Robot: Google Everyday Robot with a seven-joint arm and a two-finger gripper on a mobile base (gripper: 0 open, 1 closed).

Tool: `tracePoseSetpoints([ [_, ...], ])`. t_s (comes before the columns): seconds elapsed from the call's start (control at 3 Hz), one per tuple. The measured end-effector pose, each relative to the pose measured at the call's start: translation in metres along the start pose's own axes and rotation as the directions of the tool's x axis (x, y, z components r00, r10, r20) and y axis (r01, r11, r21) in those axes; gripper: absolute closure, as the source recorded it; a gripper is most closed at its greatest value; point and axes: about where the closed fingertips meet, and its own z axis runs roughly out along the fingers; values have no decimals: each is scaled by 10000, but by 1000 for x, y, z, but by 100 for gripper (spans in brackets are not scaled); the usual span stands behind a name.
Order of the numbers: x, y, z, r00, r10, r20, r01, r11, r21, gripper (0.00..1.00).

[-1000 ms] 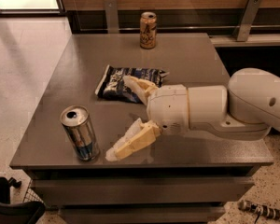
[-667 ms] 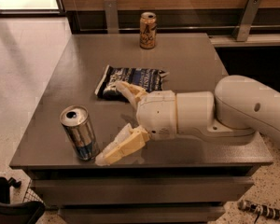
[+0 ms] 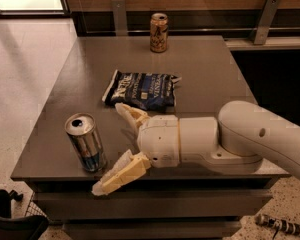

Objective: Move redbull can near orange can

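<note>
Camera view shows my gripper (image 3: 106, 148) low over the near left part of the table (image 3: 205, 66), pointing left. My two cream fingers are spread wide apart and clamp nothing. One finger (image 3: 131, 115) lies on the far side, its tip just short of the chip bag. The other finger (image 3: 121, 173) angles down past the table's near edge.

The redbull can (image 3: 85, 144) stands upright just left of the gap between my fingers, at the mouth of the spread. It sits near the table's near left corner, its opened silver top facing up and its blue panels and red mark low down. I cannot tell whether my near finger touches its base.

Behind the fingers comes my white wrist housing (image 3: 172, 140). My arm (image 3: 262, 139) runs off to the right along the near edge.

The chip bag (image 3: 142, 90), dark blue with white lettering, lies flat near the table's middle, just beyond my far finger.

The orange can (image 3: 159, 32) stands upright at the far edge of the table, near its middle, well apart from the redbull can, with the bag between them.

A pale floor (image 3: 25, 69) lies to the left. A dark object (image 3: 10, 219) sits at the near left, below the table.
</note>
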Motion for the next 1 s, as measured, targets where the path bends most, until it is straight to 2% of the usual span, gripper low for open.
tracePoseSetpoints([
  [0.33,-7,9,16,9995,-128,290,136,9995,-300,0],
  [0.67,-11,19,30,9987,-188,471,214,9983,-549,18],
  [1.0,-12,21,32,9987,-228,453,255,9979,-592,47],
])
